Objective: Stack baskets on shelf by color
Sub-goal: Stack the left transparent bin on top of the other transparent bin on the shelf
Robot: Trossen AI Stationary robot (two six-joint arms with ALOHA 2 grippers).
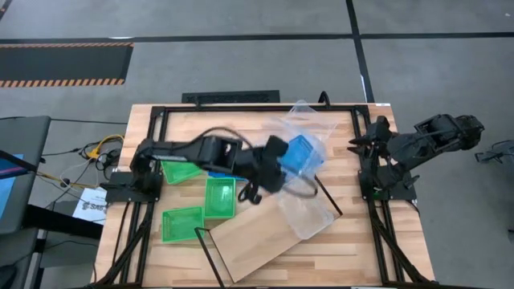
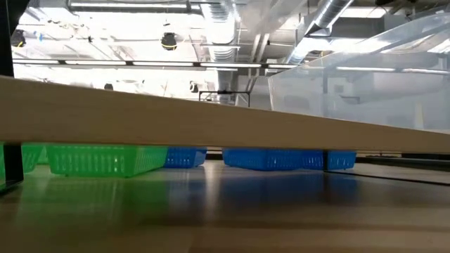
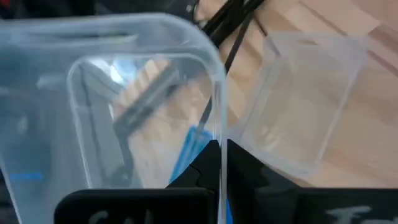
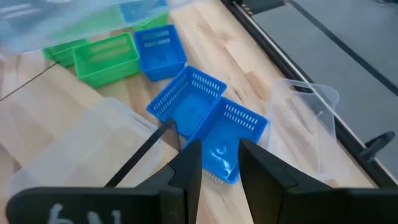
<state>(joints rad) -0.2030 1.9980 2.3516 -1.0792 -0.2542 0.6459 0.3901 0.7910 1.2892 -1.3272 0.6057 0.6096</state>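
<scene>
Clear plastic basket [image 1: 303, 120] is pinched by its rim in the shut left claw [image 1: 277, 164], raised over the counter's [image 1: 361, 241] centre. Blue baskets [image 1: 299, 152] sit beneath; green baskets [image 1: 218, 197] lie centre-left. The shelf [image 1: 265, 237] lies lower centre. The right claw [image 1: 357, 144], parted and empty, waits at the right edge.

Bright green baskets [image 1: 218, 197] and bright blue baskets [image 4: 186, 99] with perforated, grid-patterned walls, clear translucent baskets [image 1: 309, 210], a light-wood shelf [image 1: 257, 241] with thin black wire frames, on a pale wooden tabletop [image 1: 385, 241] beneath two dark arms.
</scene>
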